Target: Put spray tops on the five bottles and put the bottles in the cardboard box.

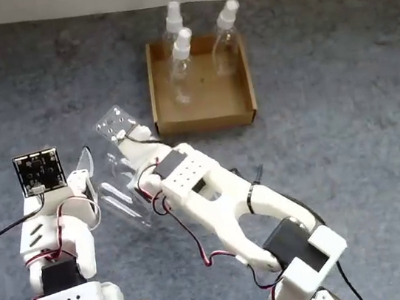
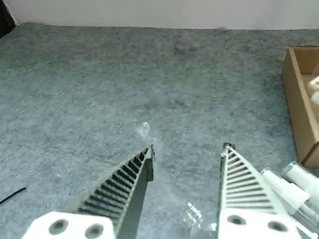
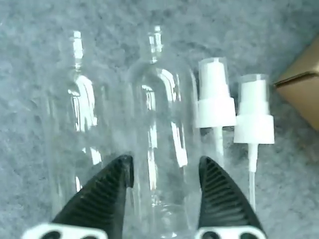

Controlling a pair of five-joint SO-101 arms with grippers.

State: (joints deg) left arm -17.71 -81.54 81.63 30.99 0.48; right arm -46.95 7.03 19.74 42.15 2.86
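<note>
On the grey tabletop, just beside the cardboard box: two uncapped bottles lying side by side, the box-side bottle and the outer bottle, with two loose spray tops lying parallel between them and the box corner. Inside the box, upright toward its far wall: three capped bottles, apparently finished.

Over the box-side bottle, the right pincer, partly open and straddling the body, gripping nothing, likely lined up to lift it for capping. Off to the side, the left pincer, likewise open and empty over bare felt, probably placed to fetch a spray top.

Little slack around the straddled bottle: outer bottle just beside one finger, spray tops near the other. Plenty of free tabletop ahead of the left pincer. Near part of the box open for the last two.
</note>
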